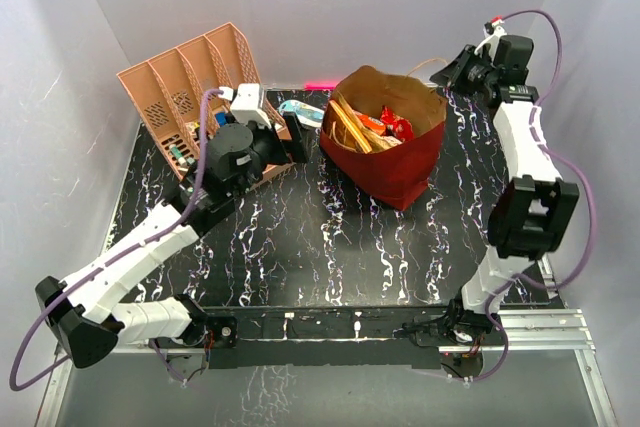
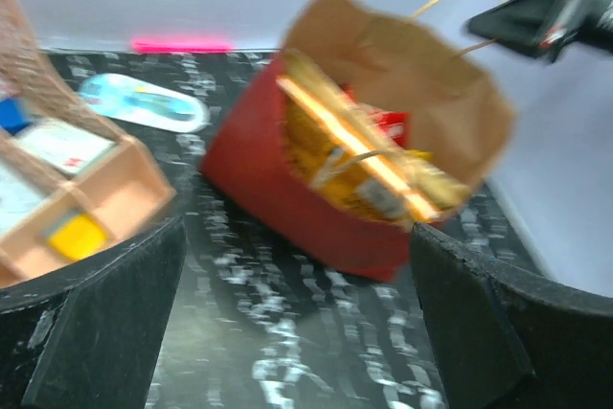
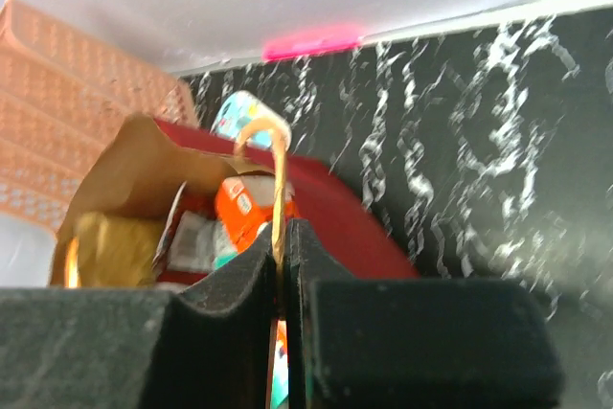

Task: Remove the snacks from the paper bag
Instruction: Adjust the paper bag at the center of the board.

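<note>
The dark-red paper bag [image 1: 392,173] stands open at the back middle of the table, leaning a little. Inside it lie the snacks [image 1: 372,127]: gold, orange and red packets. In the right wrist view an orange packet [image 3: 241,206] and a gold one [image 3: 113,248] show in the bag [image 3: 337,217]. My right gripper [image 3: 283,237] is shut on the bag's tan cord handle [image 3: 278,165], at the bag's far right rim [image 1: 452,71]. To the left of the bag, beside the organizer, my left gripper [image 1: 299,143] is open and empty. It faces the bag [image 2: 278,189] and its snacks [image 2: 356,171].
A peach slotted organizer [image 1: 185,97] with small boxes stands at the back left, close under my left arm. A light-blue oval object [image 1: 301,112] lies between it and the bag. A pink strip [image 1: 320,84] marks the back edge. White walls enclose the table.
</note>
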